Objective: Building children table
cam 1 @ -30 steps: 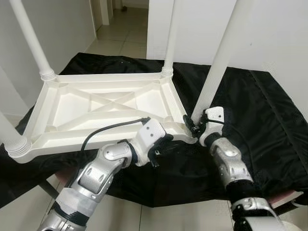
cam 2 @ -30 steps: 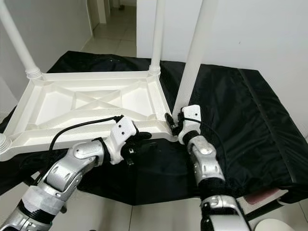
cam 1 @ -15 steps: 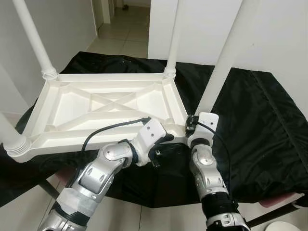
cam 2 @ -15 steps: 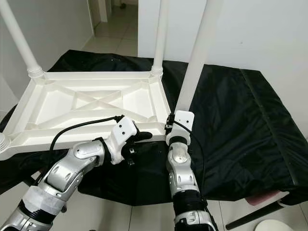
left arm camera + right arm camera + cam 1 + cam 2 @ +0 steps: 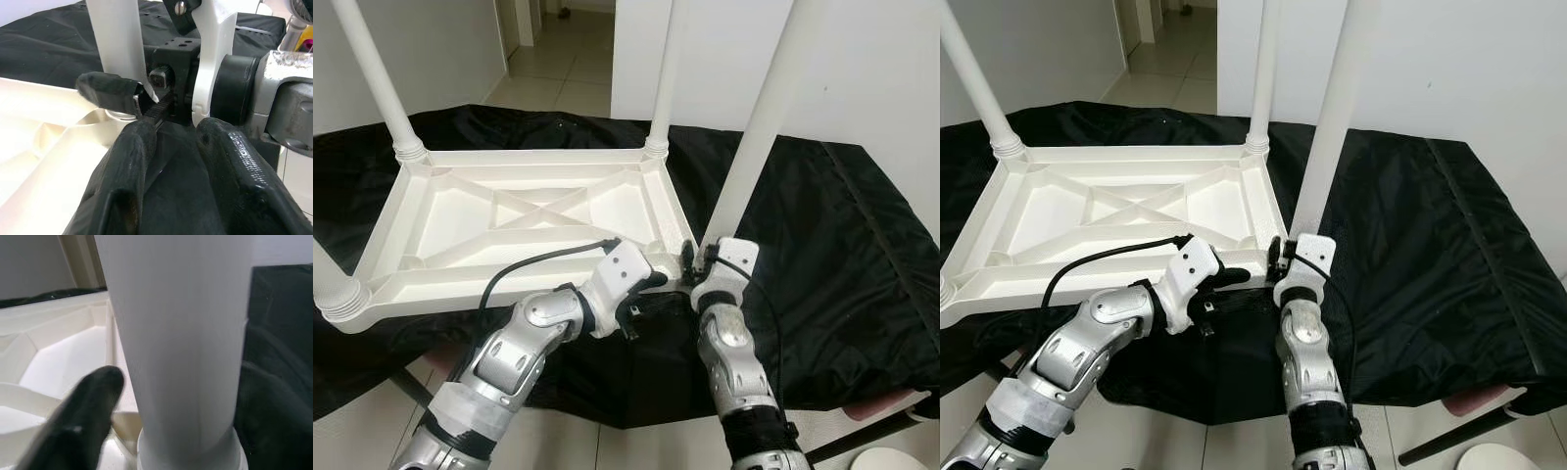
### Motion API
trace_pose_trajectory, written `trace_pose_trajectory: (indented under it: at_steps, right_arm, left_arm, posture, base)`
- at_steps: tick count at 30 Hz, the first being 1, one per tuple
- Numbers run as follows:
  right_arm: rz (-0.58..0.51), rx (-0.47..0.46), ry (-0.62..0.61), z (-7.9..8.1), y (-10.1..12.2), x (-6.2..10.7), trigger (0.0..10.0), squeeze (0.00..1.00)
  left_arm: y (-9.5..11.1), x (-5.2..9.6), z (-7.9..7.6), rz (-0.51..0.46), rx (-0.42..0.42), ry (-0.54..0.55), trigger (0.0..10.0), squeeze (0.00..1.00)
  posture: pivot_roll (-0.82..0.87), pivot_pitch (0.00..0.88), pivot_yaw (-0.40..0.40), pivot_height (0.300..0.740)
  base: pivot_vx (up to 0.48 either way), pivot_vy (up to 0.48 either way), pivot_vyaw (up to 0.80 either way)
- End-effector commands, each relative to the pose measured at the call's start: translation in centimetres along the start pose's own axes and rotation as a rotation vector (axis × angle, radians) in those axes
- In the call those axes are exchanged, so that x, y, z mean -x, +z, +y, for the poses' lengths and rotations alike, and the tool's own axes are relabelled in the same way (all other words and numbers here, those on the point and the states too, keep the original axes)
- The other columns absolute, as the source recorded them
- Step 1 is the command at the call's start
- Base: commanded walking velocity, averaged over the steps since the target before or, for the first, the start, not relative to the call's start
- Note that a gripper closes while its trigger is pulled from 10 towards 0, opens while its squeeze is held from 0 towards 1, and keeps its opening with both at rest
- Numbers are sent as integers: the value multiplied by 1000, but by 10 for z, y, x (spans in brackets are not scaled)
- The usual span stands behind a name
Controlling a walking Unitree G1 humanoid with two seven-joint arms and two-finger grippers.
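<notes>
Starting at the left, we saw the white children's table (image 5: 519, 220) lying upside down on a black cloth (image 5: 842, 225) that covered the tabletop, its ribbed underside facing up and its legs rising from the corners. One leg (image 5: 372, 73) stood at the far left corner of the frame, another stub (image 5: 337, 294) at the near left corner, and a third (image 5: 664, 78) at the far right corner.

Our left end effector (image 5: 168, 132) reached in at the near edge of the white frame, close to its near right corner. Its two black fingers (image 5: 122, 166) were parted, with only the dark cloth in the gap, and it held nothing.

Just beside it, our right end effector (image 5: 697, 259) sat at the near right corner, against the base of the fourth leg (image 5: 764, 117). In the right wrist view that leg filled the space beside one black finger (image 5: 78, 426); the other finger was hidden, so we could not tell whether it gripped the leg.

Tiled floor (image 5: 558, 73) ran beyond the far edge.
</notes>
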State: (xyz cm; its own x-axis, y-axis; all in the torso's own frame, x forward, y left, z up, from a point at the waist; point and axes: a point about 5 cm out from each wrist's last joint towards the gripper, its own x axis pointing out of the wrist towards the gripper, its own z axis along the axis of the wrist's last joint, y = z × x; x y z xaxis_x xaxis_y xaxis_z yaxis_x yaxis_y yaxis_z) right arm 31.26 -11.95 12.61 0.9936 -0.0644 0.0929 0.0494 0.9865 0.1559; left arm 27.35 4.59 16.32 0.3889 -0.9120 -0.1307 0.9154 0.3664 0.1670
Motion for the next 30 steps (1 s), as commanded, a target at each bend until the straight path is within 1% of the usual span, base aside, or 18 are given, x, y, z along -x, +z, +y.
trace_pose_trajectory:
  at_steps: [1,4,7,9,10,13,15,16,17,18,19,21,22,23,24,28,29,30]
  right_arm:
    - [0,2,16,-5,0,3,10000,1000]
    - [0,8,20,-9,0,3,10000,1000]
    - [-7,43,50,-24,1,4,10000,1000]
    - [-5,50,69,-27,1,3,10000,1000]
    - [-3,70,104,-33,2,2,10000,0]
    - [5,102,191,-43,3,0,10000,0]
    - [20,94,248,-46,3,-2,10000,0]
    - [20,94,248,-46,3,-2,10000,0]
    - [28,116,292,-48,2,-3,10000,0]
    - [28,116,292,-48,2,-3,10000,0]
    - [38,122,331,-49,1,-5,10000,0]
    - [38,122,331,-49,1,-5,10000,0]
    - [53,149,443,-48,1,-9,10000,0]
    - [59,153,482,-47,2,-10,10000,0]
    - [59,153,482,-47,2,-10,10000,0]
    - [76,189,576,-46,3,-15,10000,0]
    - [82,234,616,-46,7,-24,10000,0]
    - [82,234,616,-46,7,-24,10000,0]
  left_arm:
    - [1,-1,-2,2,-16,-23,10000,0]
    - [1,-1,-2,2,-16,-20,10000,0]
    - [0,0,-3,2,-14,-12,10000,0]
    - [0,0,-3,2,-13,-10,10000,0]
    - [0,1,-3,3,-13,-6,10000,0]
    - [0,2,-2,4,-11,0,10000,0]
    - [0,2,-2,5,-12,1,10000,0]
    - [0,2,-2,5,-12,1,10000,0]
    - [0,2,-1,5,-13,1,10000,0]
    - [0,2,-1,5,-13,1,10000,0]
    - [0,2,-1,4,-14,1,10000,0]
    - [0,2,-1,4,-14,1,10000,0]
    - [1,1,1,4,-18,1,10000,0]
    - [1,1,1,4,-19,1,10000,0]
    - [1,1,1,4,-19,1,10000,0]
    - [2,1,3,3,-22,1,10000,0]
    - [3,1,4,3,-24,2,10000,0]
    - [3,1,4,3,-24,2,10000,0]
  posture:
    - [30,0,-45,740]
    - [30,0,-45,740]
    - [40,0,-57,740]
    - [44,0,-59,740]
    - [48,0,-62,740]
    - [48,0,-62,740]
    - [47,0,-59,740]
    - [47,0,-59,740]
    - [47,0,-57,740]
    - [47,0,-57,740]
    - [46,0,-56,740]
    - [46,0,-56,740]
    - [43,0,-43,740]
    - [43,0,-43,740]
    - [43,0,-43,740]
    - [43,0,-37,740]
    - [42,0,-34,740]
    - [42,0,-34,740]
  base:
    - [0,0,0]
    - [0,0,0]
    - [0,0,0]
    - [0,0,0]
    - [0,0,0]
    - [0,0,0]
    - [0,0,0]
    - [0,0,0]
    - [0,0,0]
    - [0,0,0]
    - [0,0,0]
    - [0,0,0]
    - [0,0,0]
    - [0,0,0]
    - [0,0,0]
    - [0,0,0]
    - [0,0,0]
    - [0,0,0]
